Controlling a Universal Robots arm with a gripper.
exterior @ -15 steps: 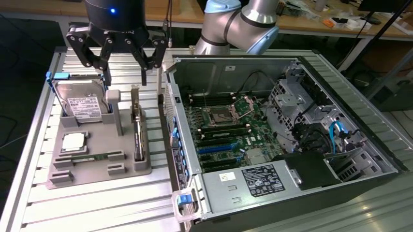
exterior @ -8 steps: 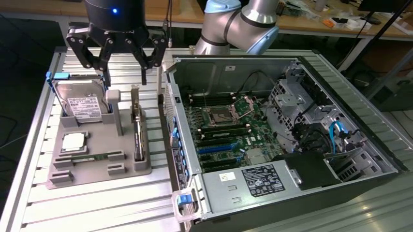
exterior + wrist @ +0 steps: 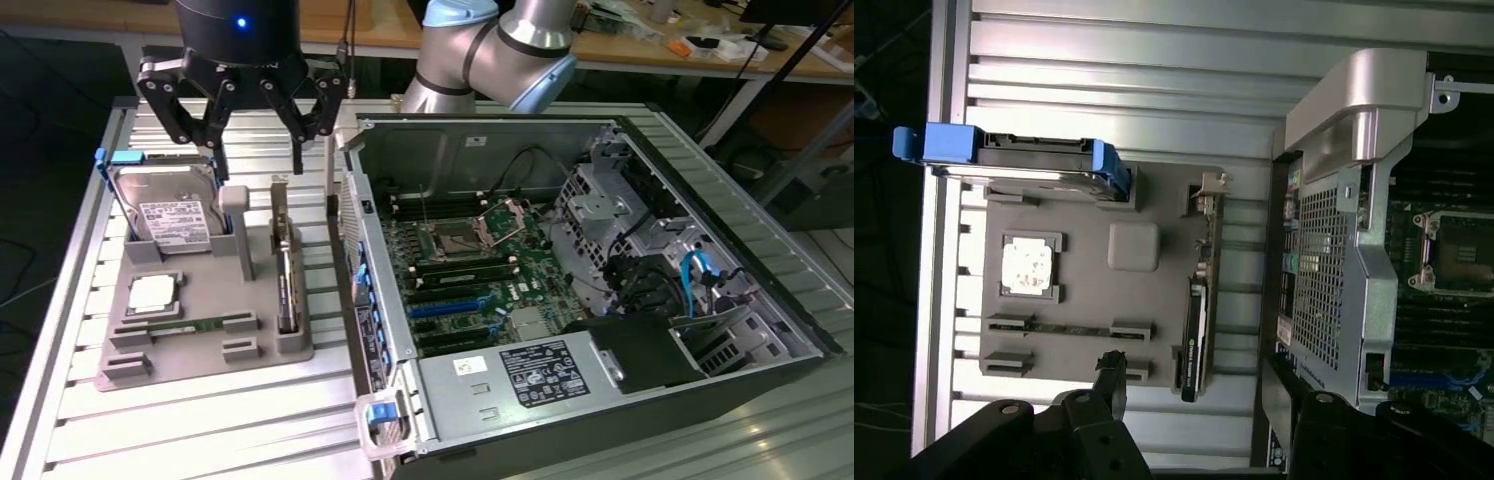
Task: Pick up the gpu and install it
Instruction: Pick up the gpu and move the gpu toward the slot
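Note:
The gpu [image 3: 283, 262] stands on edge in a slot on the side of the grey holder tray [image 3: 200, 352] nearest the computer. It is a thin card with its silver bracket at the far end. My gripper [image 3: 258, 150] hangs open above the tray's far end, over the gap between the hard drive and the gpu, with nothing between its fingers. In the wrist view the gpu [image 3: 1199, 300] runs lengthwise below my gripper [image 3: 1194, 375]. One black fingertip [image 3: 1112, 368] lies over the tray [image 3: 1084, 300], the other towards the case.
On the tray are a silver hard drive [image 3: 167, 208] in a blue carrier, a CPU [image 3: 151, 292] and a RAM stick [image 3: 174, 325]. The open computer case [image 3: 601, 150] lies at the exterior view's right, its motherboard [image 3: 467, 275] exposed. Everything rests on a slatted metal table [image 3: 200, 430].

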